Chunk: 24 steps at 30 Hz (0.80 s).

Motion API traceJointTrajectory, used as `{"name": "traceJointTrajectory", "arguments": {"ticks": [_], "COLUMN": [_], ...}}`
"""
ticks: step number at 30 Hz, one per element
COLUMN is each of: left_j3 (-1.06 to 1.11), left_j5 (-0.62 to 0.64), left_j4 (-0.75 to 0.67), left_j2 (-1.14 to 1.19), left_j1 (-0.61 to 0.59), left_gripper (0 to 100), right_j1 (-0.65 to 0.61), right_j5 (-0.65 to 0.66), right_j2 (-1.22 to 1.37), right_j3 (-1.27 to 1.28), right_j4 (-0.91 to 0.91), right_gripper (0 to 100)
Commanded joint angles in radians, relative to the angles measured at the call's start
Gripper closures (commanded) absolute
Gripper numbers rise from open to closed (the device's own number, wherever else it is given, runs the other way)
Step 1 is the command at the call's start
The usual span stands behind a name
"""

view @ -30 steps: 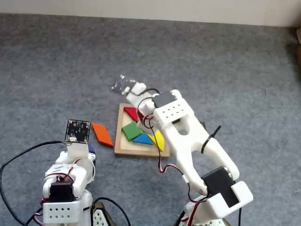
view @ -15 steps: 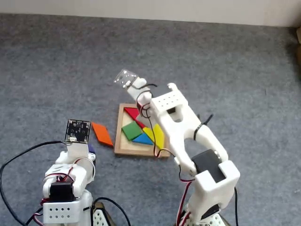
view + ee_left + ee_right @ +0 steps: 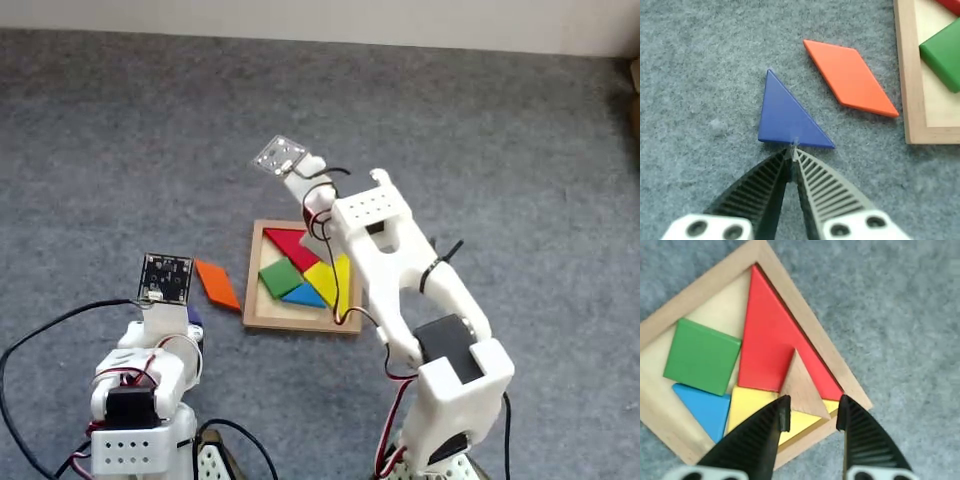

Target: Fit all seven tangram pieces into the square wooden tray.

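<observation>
The square wooden tray [image 3: 805, 322] holds a red triangle [image 3: 767, 340], a green square [image 3: 702, 356], a light blue triangle [image 3: 702, 406] and a yellow piece [image 3: 752, 404]. A plain wooden triangle [image 3: 801, 390] lies tilted over the red and yellow pieces. My right gripper [image 3: 812, 414] hangs open just above it, one finger on either side. On the carpet left of the tray [image 3: 258, 322] lie an orange parallelogram [image 3: 850, 77] and a dark blue triangle [image 3: 787, 117]. My left gripper [image 3: 792, 151] is shut, its tips at the blue triangle's near edge.
Grey carpet covers the whole table. The right arm [image 3: 400, 280] reaches over the tray's right side and hides that edge in the high view. The left arm [image 3: 145, 385] stands at the front left, beside the orange parallelogram [image 3: 217, 284].
The right arm has swung its wrist up and toward the far side, uncovering more of the red triangle and the yellow piece. The left arm has kept still.
</observation>
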Motion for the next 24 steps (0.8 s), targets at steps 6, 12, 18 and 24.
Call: {"name": "traceJointTrajectory", "arguments": {"ticks": [6, 12, 18, 24], "left_j3": [0.021, 0.021, 0.021, 0.021], "left_j5": [0.009, 0.009, 0.009, 0.009], "left_j4": [0.003, 0.003, 0.003, 0.003], "left_j2": [-0.007, -0.007, -0.007, -0.007], "left_j1": [-0.01, -0.01, -0.01, -0.01], "left_gripper": [97, 97, 97, 97], "right_j1": [-0.058, -0.125, -0.185, -0.225], "right_j5": [-0.041, -0.272, -0.336, -0.336], "right_j2": [-0.127, -0.127, -0.114, -0.107], "right_j3": [-0.11, -0.059, 0.097, 0.168], "right_j4": [0.13, 0.039, -0.131, -0.213], "right_gripper": [89.6, 98.8, 99.3, 99.3]}}
